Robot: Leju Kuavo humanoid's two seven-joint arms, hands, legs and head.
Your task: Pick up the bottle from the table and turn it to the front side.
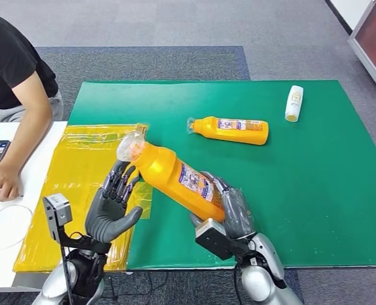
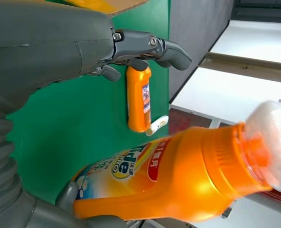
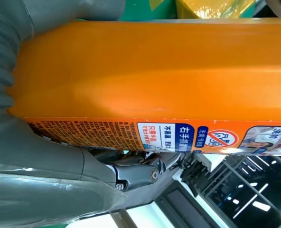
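Two orange plastic bottles and one small white bottle are in the scene, along with two robot hands and one person. Furthest left, beyond the left hand, a person's forearm point(image 1: 20, 136) rests on a white surface point(image 1: 4, 222). A glossy, crinkled yellow plastic sheet point(image 1: 75, 171) lies under and beside the left hand point(image 1: 112, 206). That hand is released: palm turned back toward the head camera, dark fingers spread and raised, holding nothing; the head view does not settle whether the fingertips touch the held bottle's neck just above them. The held orange bottle point(image 1: 176, 175) is long and smooth-sided, with a printed label and a clear wrapped cap. It is lifted off the table and tilted, its cap end up over the left hand and its base down in the right hand point(image 1: 227, 213). The right hand is grasping the bottle's lower body, grey thumb and fingers wrapped around it; in the right wrist view the label's small print faces the fingers. Beyond the right hand, well apart from it, the second orange bottle point(image 1: 232, 130) lies on its side on the flat green mat point(image 1: 320, 190), cap pointing left. Further right and further away lies the small white bottle point(image 1: 294, 103), rounded, also on its side on the mat.
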